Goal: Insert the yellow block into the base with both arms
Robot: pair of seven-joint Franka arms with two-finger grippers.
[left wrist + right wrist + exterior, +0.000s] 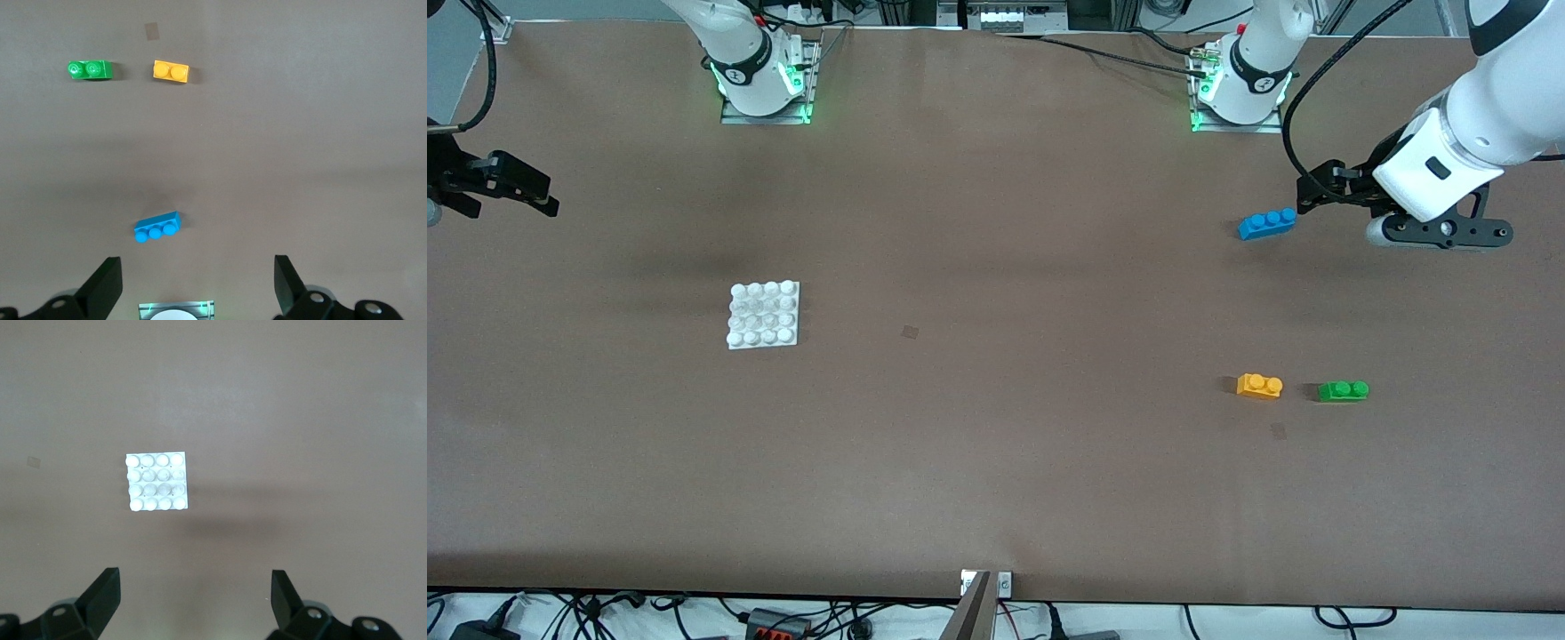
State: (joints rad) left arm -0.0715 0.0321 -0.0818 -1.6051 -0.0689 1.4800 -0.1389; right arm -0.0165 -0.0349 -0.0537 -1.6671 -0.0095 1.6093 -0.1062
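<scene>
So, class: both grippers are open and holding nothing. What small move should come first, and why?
Probably lower the open left gripper over the yellow block. It lies untouched beside the green brick at the left arm's end, apart from the base.

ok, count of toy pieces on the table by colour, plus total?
Small orange-yellow plastic two-stud brick: 1
Green plastic two-stud brick: 1
Longer blue plastic three-stud brick: 1
Flat white square plastic plate with studs: 1
Total: 4
</scene>
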